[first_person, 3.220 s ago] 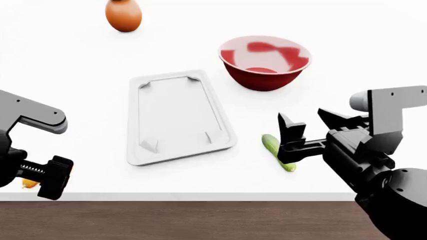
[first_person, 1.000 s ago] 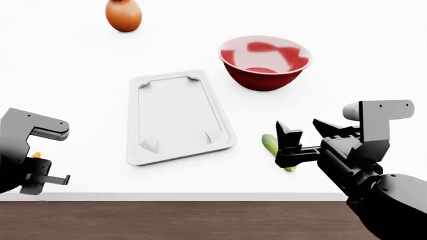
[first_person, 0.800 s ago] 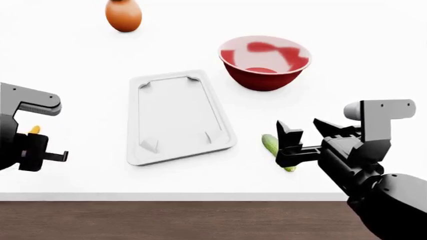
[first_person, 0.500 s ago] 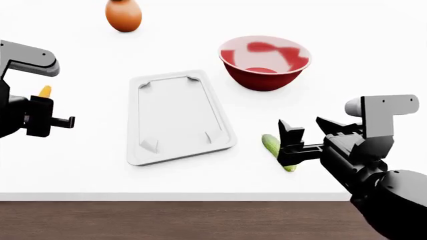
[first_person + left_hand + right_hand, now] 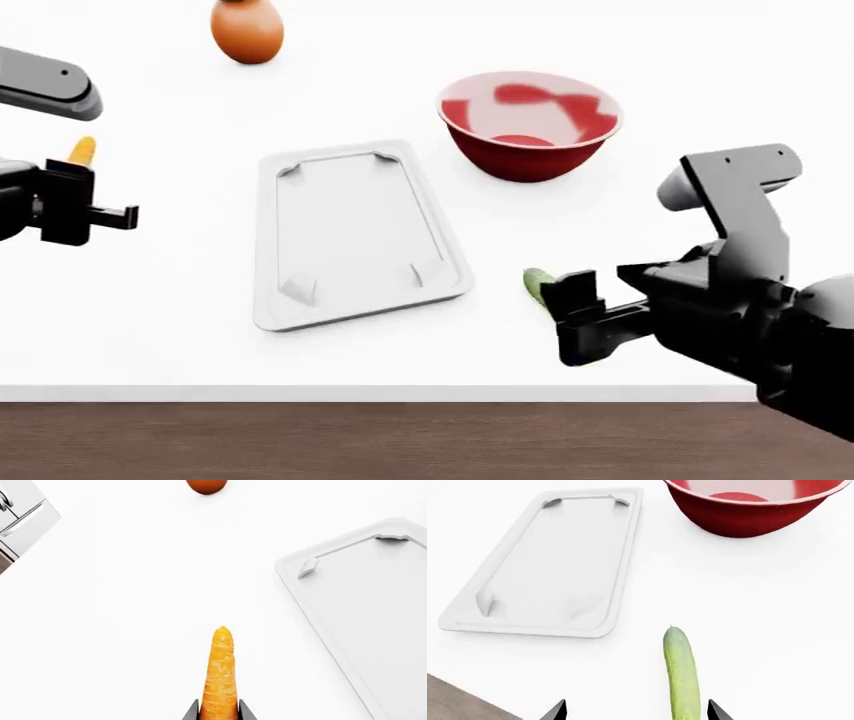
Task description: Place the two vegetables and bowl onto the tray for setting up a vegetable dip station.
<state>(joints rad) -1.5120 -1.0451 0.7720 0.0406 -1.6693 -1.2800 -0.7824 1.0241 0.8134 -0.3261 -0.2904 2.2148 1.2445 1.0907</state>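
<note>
Since half a second ago my left gripper [image 5: 83, 190] has risen, clamped on one carrot [image 5: 221, 672] left of one tray [image 5: 350, 232] | right gripper [image 5: 587, 315] spread wide over one cucumber [image 5: 681, 672], mostly hidden from the head camera | one bowl [image 5: 530, 123] beyond.

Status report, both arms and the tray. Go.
Left gripper shut on carrot, lifted, beside the tray. Right gripper open around cucumber on the table. Tray bare; bowl behind it. Nothing in the way.
</note>
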